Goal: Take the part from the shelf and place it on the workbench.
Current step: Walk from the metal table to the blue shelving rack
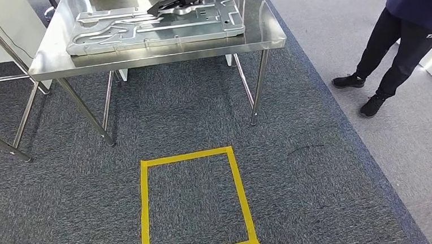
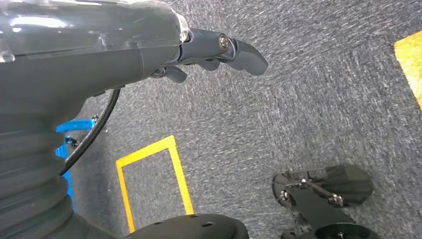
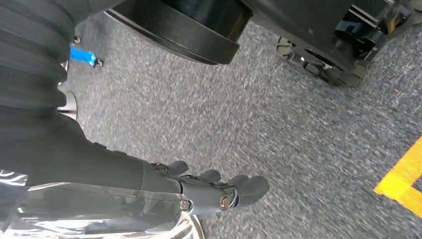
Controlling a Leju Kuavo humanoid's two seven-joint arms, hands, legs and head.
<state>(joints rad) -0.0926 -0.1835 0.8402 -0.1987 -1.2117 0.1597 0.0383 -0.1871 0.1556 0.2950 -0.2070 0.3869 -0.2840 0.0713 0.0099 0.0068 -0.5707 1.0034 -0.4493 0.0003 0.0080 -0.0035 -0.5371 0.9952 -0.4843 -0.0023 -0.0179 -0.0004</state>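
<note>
Grey carpet (image 1: 202, 123) fills the floor, with a steel tabletop (image 1: 265, 37) at twelve o'clock in the head view. On it lies a large stamped metal part (image 1: 157, 25), flat, long axis running from nine to three o'clock. A yellow tape square (image 1: 193, 205) sits at six o'clock; a person's legs (image 1: 388, 55) stand at two o'clock. Both arms hang down: the left hand (image 2: 219, 52) and the right hand (image 3: 219, 191) hold nothing, fingers loosely extended and slightly apart. Whether this part is the one to fetch is unclear; likely the robot is walking between stations and next must reach the shelf.
</note>
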